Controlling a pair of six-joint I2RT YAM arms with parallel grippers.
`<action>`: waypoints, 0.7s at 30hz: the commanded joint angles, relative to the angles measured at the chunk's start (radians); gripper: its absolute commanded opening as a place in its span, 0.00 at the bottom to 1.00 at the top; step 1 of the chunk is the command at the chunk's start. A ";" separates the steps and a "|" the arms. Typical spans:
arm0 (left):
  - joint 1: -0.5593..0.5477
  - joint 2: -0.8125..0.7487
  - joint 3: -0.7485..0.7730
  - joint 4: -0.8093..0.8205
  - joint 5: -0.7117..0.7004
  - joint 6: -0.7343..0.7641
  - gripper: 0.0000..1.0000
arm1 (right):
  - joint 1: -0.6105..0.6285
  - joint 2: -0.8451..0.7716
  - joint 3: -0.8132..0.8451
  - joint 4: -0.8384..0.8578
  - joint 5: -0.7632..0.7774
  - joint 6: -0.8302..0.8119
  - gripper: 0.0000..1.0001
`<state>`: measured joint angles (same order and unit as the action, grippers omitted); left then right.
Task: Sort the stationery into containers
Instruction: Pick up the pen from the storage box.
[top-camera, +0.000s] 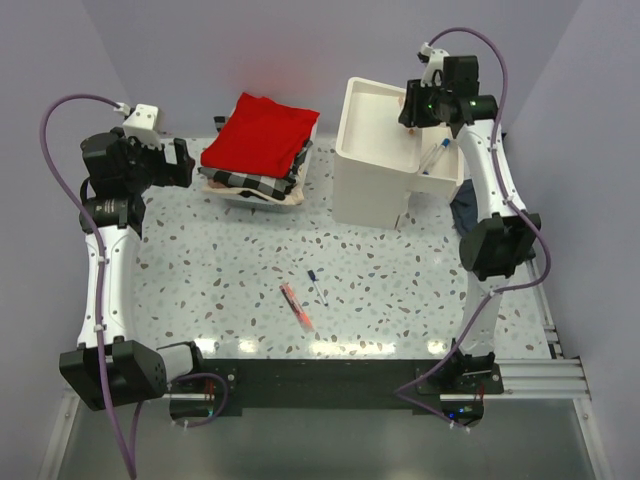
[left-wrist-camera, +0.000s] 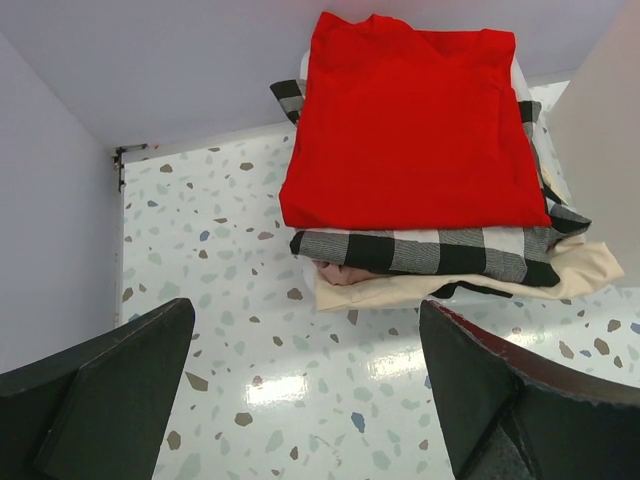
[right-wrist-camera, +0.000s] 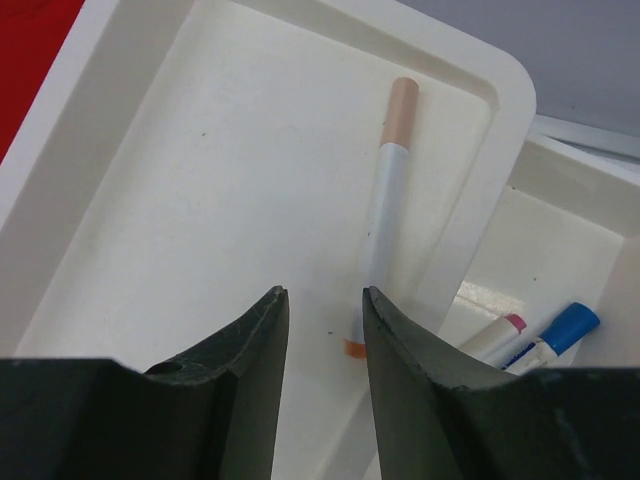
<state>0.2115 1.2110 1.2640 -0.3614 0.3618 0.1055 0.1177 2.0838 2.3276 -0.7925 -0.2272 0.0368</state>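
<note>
Right claw (right-wrist-camera: 322, 300) parted, grasping nothing, 1 white pen with beige cap (right-wrist-camera: 385, 200) loose just ahead in top tray (right-wrist-camera: 150, 200), pink-capped pen (right-wrist-camera: 505, 328) and blue-capped pen (right-wrist-camera: 565, 328) in drawer (right-wrist-camera: 560, 230) lower right of it, left claw (left-wrist-camera: 305, 320) spread wide, empty, folded cloths (left-wrist-camera: 410, 130) ahead on desk (left-wrist-camera: 230, 250).

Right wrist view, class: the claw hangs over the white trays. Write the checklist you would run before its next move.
1. Beige-capped pen lies in the top tray: ok.
2. Right claw open: ok.
3. Pen's lower end clear of the fingers: cannot tell.
4. Lower drawer open, two pens inside: ok.
5. Table cleared of stationery: not ok; orange-red marker and thin pen lie on it.
6. Left claw open and empty: ok.
</note>
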 joint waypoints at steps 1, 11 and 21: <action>0.008 -0.021 0.020 0.010 -0.015 0.008 1.00 | 0.000 0.024 0.084 0.036 0.009 0.002 0.41; 0.019 -0.016 0.018 0.010 -0.018 0.013 1.00 | 0.010 0.079 0.075 0.019 0.078 0.003 0.39; 0.020 0.018 0.020 0.032 -0.001 -0.010 1.00 | 0.016 0.093 0.064 0.009 0.158 -0.018 0.41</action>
<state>0.2230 1.2167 1.2640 -0.3668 0.3477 0.1139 0.1253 2.1605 2.3898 -0.7860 -0.1387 0.0360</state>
